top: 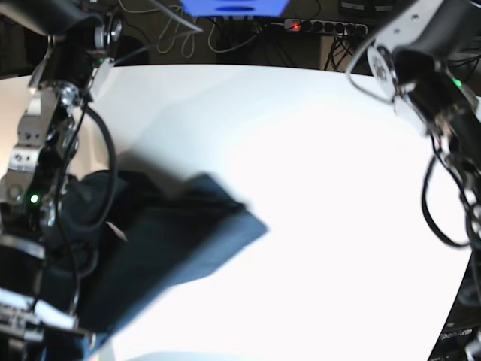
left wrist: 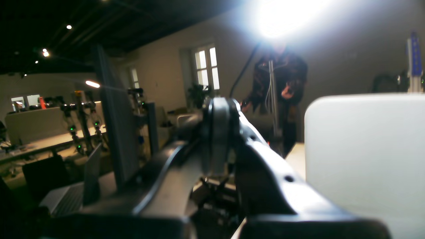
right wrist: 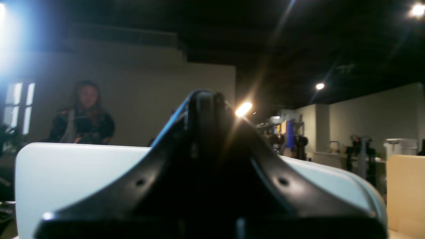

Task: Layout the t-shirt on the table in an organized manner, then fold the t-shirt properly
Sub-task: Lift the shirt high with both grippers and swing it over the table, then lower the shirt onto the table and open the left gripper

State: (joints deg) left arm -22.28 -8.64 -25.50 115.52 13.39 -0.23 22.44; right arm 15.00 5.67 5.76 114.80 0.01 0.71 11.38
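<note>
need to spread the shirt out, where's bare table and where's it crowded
Bare table runs from the t-shirt's right edge across the middle to the far rim and the right-side arm. It is crowded at the near left, where the shirt lies bunched against the other arm.

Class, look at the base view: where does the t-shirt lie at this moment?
The t-shirt lies bunched at the lower left of the base view on the table, beside the right arm.
</note>
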